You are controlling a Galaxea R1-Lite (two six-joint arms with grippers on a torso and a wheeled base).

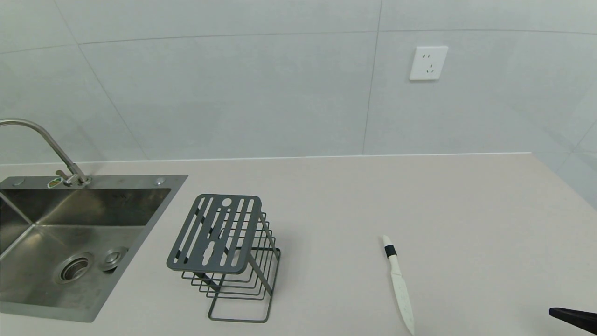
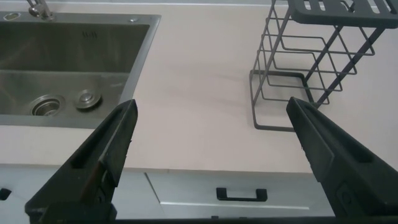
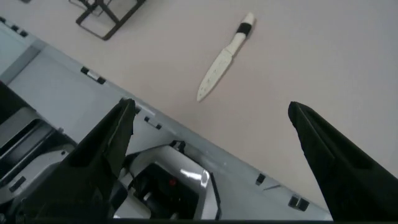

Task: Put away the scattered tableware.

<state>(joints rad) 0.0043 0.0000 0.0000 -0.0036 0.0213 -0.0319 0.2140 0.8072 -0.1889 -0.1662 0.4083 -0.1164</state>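
Observation:
A white knife [image 1: 399, 283] with a black band on its handle lies flat on the beige counter, right of centre, blade toward the front edge; it also shows as the knife [image 3: 224, 58] in the right wrist view. A dark grey wire knife rack [image 1: 223, 254] with a slotted top stands left of it, near the sink; its wire base [image 2: 298, 74] shows in the left wrist view. My left gripper [image 2: 211, 134] is open above the counter's front edge, between sink and rack. My right gripper [image 3: 208, 140] is open, off the front edge, nothing between its fingers [image 1: 573, 318].
A steel sink [image 1: 51, 242] with a curved tap [image 1: 42, 140] is set in the counter at the left. A tiled wall with a white socket [image 1: 428, 63] runs behind. Drawer fronts with a black handle [image 2: 241, 195] lie below the counter edge. Bare counter [image 1: 419, 200] spreads between rack and knife.

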